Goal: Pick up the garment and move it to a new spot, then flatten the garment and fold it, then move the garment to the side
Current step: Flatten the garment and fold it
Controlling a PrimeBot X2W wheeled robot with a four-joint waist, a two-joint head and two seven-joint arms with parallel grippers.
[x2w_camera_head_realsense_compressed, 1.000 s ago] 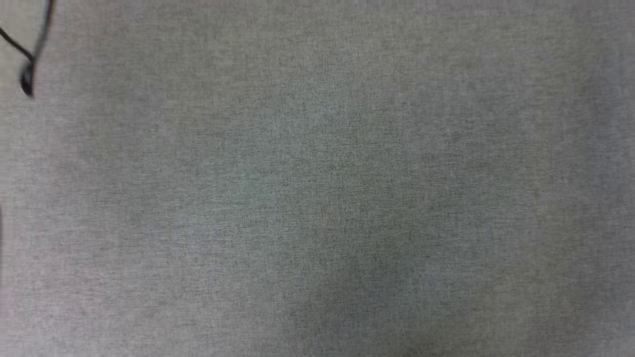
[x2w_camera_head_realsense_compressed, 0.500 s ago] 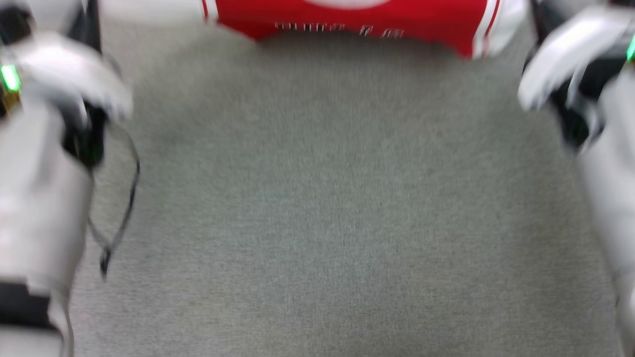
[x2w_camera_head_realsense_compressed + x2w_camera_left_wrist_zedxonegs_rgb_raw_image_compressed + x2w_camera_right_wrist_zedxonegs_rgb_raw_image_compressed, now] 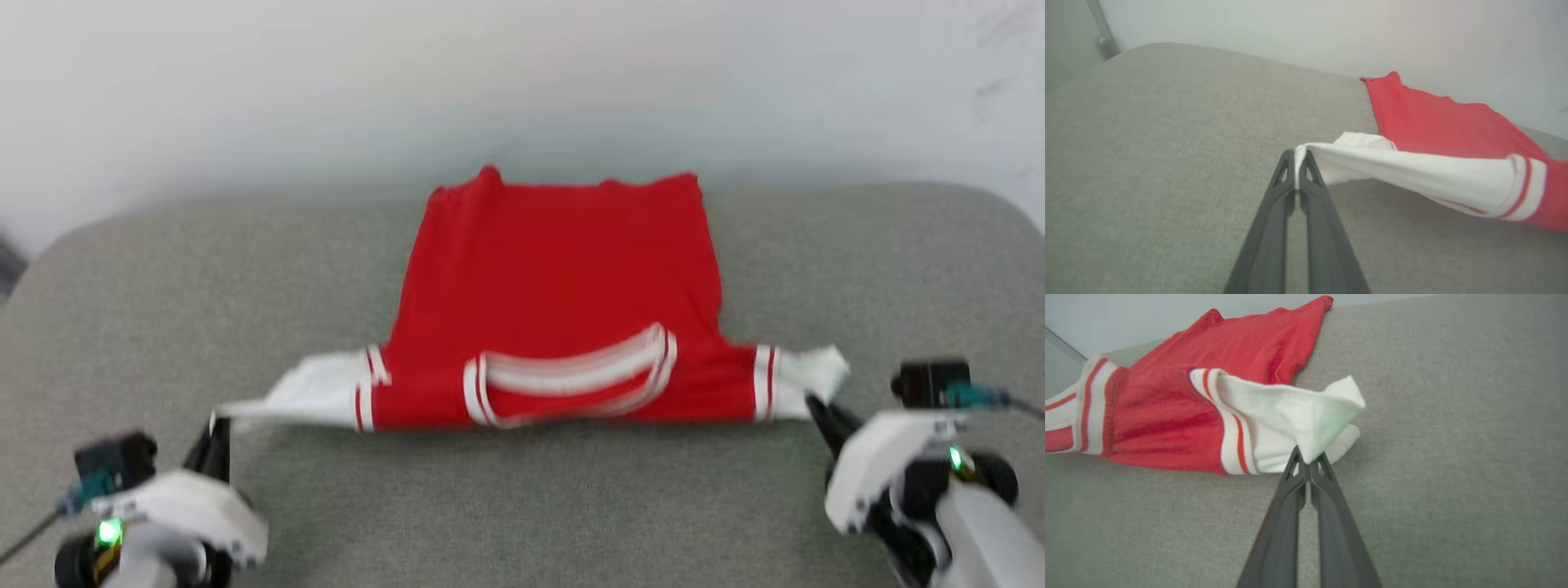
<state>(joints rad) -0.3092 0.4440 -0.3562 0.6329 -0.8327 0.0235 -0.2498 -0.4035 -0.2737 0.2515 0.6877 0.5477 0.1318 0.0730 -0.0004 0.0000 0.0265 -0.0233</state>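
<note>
The grey fabric-covered counter runs back to a pale wall. The garment lies spread across the counter's middle, its red body reaching toward the wall, its striped collar nearest the robot and its white sleeves drawn out sideways. The left fingers are clenched on the tip of one sleeve, holding it off the surface. The right fingers pinch the other sleeve at its corner, pressed tight together.

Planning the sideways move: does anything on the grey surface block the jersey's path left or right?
Nothing visible does. Both the left gripper and right gripper are shut on white sleeves of the garment, and the grey surface beside it bears no other object.
</note>
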